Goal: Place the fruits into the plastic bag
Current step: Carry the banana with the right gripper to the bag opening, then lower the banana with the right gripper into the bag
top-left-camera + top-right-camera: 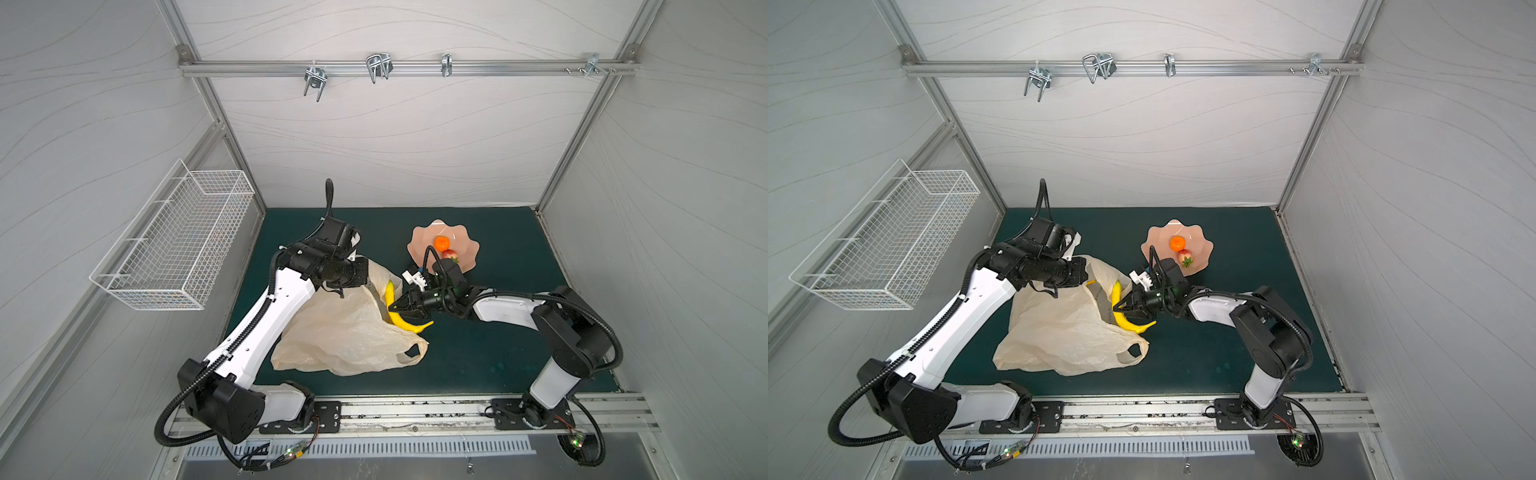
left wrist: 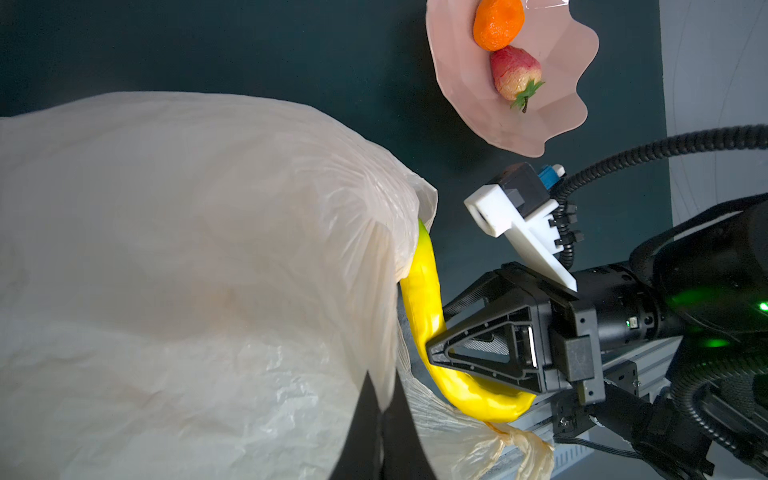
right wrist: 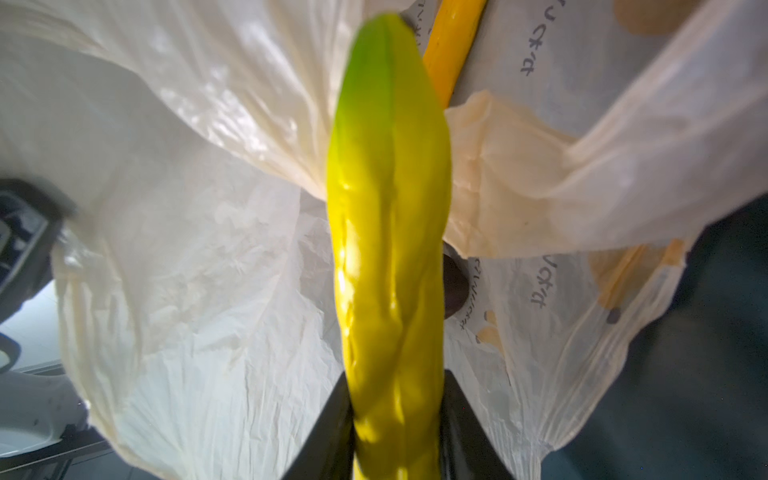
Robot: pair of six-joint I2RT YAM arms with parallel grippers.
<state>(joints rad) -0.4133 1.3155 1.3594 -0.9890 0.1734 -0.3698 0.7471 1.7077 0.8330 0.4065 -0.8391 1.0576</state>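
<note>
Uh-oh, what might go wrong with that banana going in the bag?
1. The banana sits crosswise in the right pincer, with only its green tip under the rim of the plastic bag. Let go now, it might slide out onto the table.
2. The left pincer holds the mouth open by pinching thin plastic. If that slips, the opening could flop shut against the banana.

The crinkly cream plastic bag (image 1: 345,332) lies on the green tabletop (image 1: 498,353), its mouth lifted open. A green-tipped yellow banana (image 1: 409,326), clamped in the right pincer (image 1: 390,308), pokes into that mouth, where a second banana (image 3: 455,37) and a dark brown ball (image 3: 454,286) lie. An orange (image 1: 442,242) and a strawberry (image 1: 449,254) rest touching in the pink bowl (image 1: 424,237).
</note>
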